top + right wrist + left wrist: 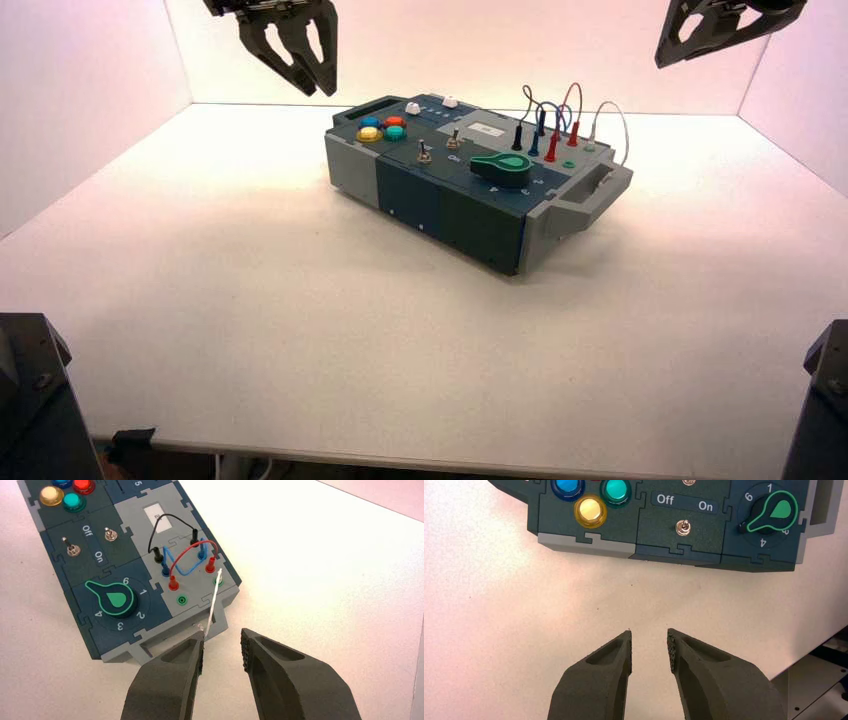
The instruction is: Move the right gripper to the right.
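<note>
The box (470, 205) stands turned on the white table, right of centre. My right gripper (672, 50) hangs high at the back right, above and right of the box, open and empty. In the right wrist view its fingers (222, 637) hover over the table just off the box's grey handle end (165, 642), near the white wire (214, 600). My left gripper (310, 75) hangs high at the back left, open and empty; its wrist view (649, 640) shows bare table in front of the box.
The box carries coloured buttons (383, 129), two toggle switches (424, 152), a green knob (503, 167) and black, blue, red and white wires (555, 120). White walls close the back and sides. Dark arm bases (30, 400) stand at the front corners.
</note>
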Action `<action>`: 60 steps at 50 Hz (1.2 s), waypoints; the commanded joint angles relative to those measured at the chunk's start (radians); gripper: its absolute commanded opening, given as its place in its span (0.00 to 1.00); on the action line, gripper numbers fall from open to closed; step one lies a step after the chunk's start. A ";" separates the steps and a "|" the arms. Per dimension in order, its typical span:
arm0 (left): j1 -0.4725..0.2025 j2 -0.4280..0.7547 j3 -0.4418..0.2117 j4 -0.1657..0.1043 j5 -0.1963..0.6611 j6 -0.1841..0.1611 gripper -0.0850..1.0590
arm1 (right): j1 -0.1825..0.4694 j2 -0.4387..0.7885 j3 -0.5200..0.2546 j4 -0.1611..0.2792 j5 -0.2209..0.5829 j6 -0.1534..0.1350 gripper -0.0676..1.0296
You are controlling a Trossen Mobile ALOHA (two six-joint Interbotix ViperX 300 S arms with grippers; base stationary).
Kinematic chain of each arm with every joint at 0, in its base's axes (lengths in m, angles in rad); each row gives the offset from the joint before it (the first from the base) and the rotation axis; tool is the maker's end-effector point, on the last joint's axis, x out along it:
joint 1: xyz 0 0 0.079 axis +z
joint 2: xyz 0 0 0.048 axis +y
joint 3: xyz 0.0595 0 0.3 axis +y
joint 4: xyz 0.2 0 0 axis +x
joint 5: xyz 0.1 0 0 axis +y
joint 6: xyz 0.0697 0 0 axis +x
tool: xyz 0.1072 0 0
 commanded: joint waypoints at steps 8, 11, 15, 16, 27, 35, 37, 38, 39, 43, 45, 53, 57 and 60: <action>-0.005 -0.006 -0.021 -0.002 -0.003 0.003 0.42 | -0.005 -0.006 -0.020 0.005 -0.009 0.002 0.43; -0.006 -0.005 -0.021 -0.002 -0.002 0.003 0.42 | -0.003 -0.006 -0.020 0.005 -0.012 0.003 0.43; -0.006 0.000 -0.021 -0.002 0.005 0.003 0.42 | -0.003 -0.006 -0.018 0.005 -0.012 0.003 0.43; -0.006 0.000 -0.021 -0.002 0.003 0.003 0.42 | -0.005 -0.005 -0.018 0.005 -0.012 0.003 0.43; -0.006 0.005 -0.023 -0.002 0.005 0.003 0.42 | -0.031 -0.006 -0.020 -0.008 -0.014 0.002 0.43; -0.009 0.006 -0.023 -0.002 0.006 0.002 0.42 | -0.147 -0.011 -0.020 -0.006 -0.003 0.003 0.43; -0.011 0.006 -0.021 -0.002 0.006 0.003 0.42 | -0.192 -0.015 -0.015 -0.006 0.002 0.003 0.44; -0.011 0.006 -0.021 -0.002 0.006 0.003 0.42 | -0.215 -0.020 -0.015 -0.006 0.003 0.003 0.44; -0.011 0.006 -0.023 -0.002 0.006 0.003 0.42 | -0.229 -0.021 -0.014 -0.006 0.005 0.002 0.44; -0.011 0.006 -0.025 -0.002 0.009 0.003 0.42 | -0.344 -0.046 -0.008 -0.006 0.018 0.008 0.45; -0.011 0.006 -0.025 -0.002 0.011 0.005 0.42 | -0.422 -0.063 -0.003 -0.006 0.028 0.014 0.49; -0.014 0.009 -0.029 -0.002 0.012 0.005 0.42 | -0.660 -0.193 0.044 0.000 -0.012 0.044 0.53; -0.018 0.015 -0.034 -0.002 0.012 0.005 0.42 | -0.673 -0.241 0.057 -0.029 -0.026 0.041 0.53; -0.017 0.020 -0.034 -0.002 0.012 0.005 0.42 | -0.686 -0.259 0.060 -0.060 -0.017 0.048 0.53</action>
